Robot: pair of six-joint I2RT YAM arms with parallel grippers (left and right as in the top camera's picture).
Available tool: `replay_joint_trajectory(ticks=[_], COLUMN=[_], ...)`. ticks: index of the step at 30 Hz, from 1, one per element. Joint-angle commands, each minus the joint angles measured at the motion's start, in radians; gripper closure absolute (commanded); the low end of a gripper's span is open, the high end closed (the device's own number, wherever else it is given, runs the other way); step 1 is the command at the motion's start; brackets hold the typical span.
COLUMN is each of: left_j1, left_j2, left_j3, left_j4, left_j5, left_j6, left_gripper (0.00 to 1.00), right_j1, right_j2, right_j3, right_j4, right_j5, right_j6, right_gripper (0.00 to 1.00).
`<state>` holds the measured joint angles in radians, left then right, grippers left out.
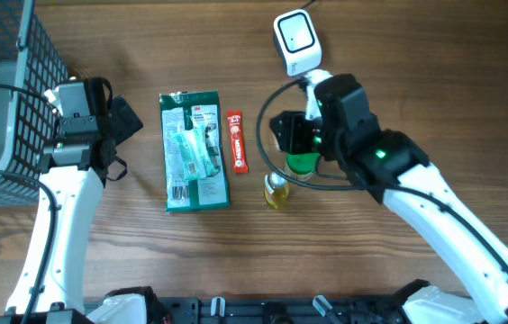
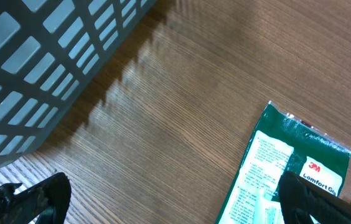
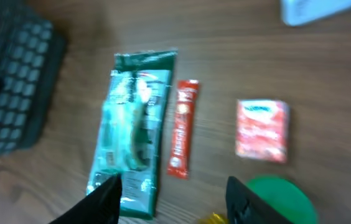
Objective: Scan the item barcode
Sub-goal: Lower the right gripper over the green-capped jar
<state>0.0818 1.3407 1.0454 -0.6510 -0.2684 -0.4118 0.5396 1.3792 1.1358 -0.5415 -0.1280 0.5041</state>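
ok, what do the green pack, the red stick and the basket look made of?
Green pack: likely clear plastic film or blister over printed card; glossy, with glare and crinkled edges. Red stick: thin plastic or foil sachet, probably; flat, printed, slight sheen. Basket: looks like moulded plastic, matte dark grey; the left wrist view shows flat, wide grid bars rather than round wire.

Overhead view: even, moderately bright light; shadows on the table [image 1: 146, 54] are soft and short. Left wrist view: wood grain sharp; the basket [image 2: 32, 68] casts a soft shadow just beside it. Right wrist view: blurred throughout; green package [image 3: 132, 130] print unreadable.
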Motion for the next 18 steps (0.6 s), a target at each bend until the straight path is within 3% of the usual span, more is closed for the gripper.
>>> replay_joint_trajectory(ticks=[1,7,18], left_j1=[0.006,0.006,0.006], left_j2=[-0.005,-0.005,-0.005], left_j3=[0.008,0.008,0.008], left_j4=[0.000,0.000,0.000], left_j5=[-0.013,-0.013,-0.013], left_j6=[0.012,0.012,0.012], left_gripper=[0.00,0.00,0.00], right_j1=[0.000,0.000,0.000], right_j2=[0.005,0.077,0.315], right_j3=[0.013,0.013,0.013], right_j4=[-0.051,-0.169,-0.170], right_j5=[0.115,0.211,0.180], right_j6=[0.050,0.071,0.072], right_gripper=[0.37,0.31,0.30])
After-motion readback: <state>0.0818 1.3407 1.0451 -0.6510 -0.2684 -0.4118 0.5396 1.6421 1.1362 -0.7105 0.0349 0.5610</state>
